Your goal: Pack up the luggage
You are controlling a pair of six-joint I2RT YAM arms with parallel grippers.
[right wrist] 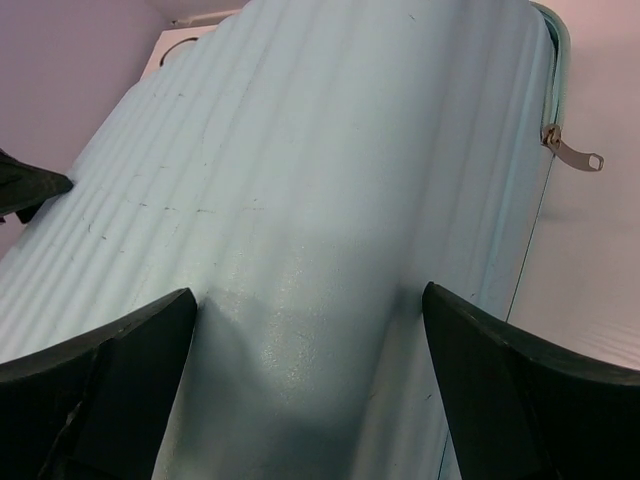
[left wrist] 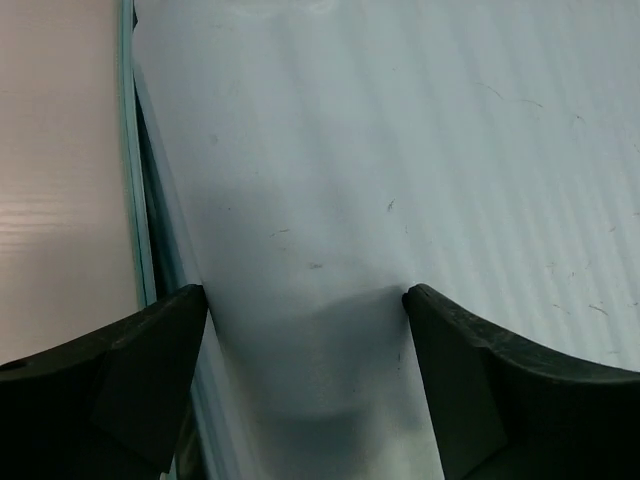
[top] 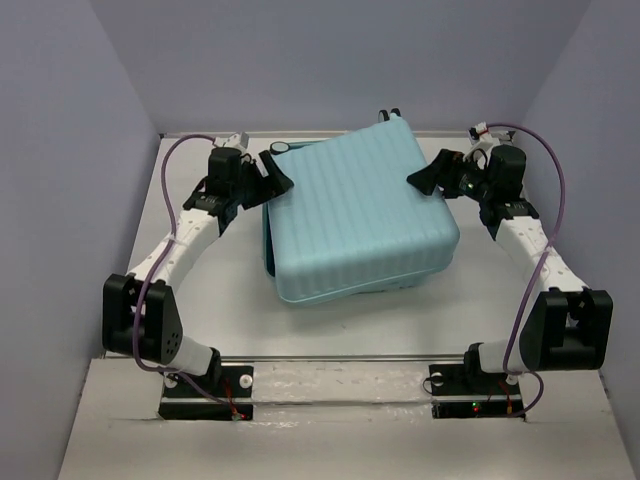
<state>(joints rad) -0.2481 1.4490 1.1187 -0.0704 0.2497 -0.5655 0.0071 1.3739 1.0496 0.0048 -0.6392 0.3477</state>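
From here the luggage [top: 360,215] sits in the middle of the surface [top: 220,300], wheels toward the far wall, with its lid folded down over the base. I can't see what is inside, so I judge the loading finished and the closing only partly done. At the near edge the lower shell pokes out from under the lid, so the halves look skewed, and my left wrist view shows a dark seam along the side. The zipper pull [right wrist: 572,152] hangs loose by the far corner, so I'd say zipping is yet to come. My left gripper [top: 270,170] is at the lid's far left corner and my right gripper about midway along its right edge, both spread wide and holding nothing. I can't tell whether either is pressing on the shell.
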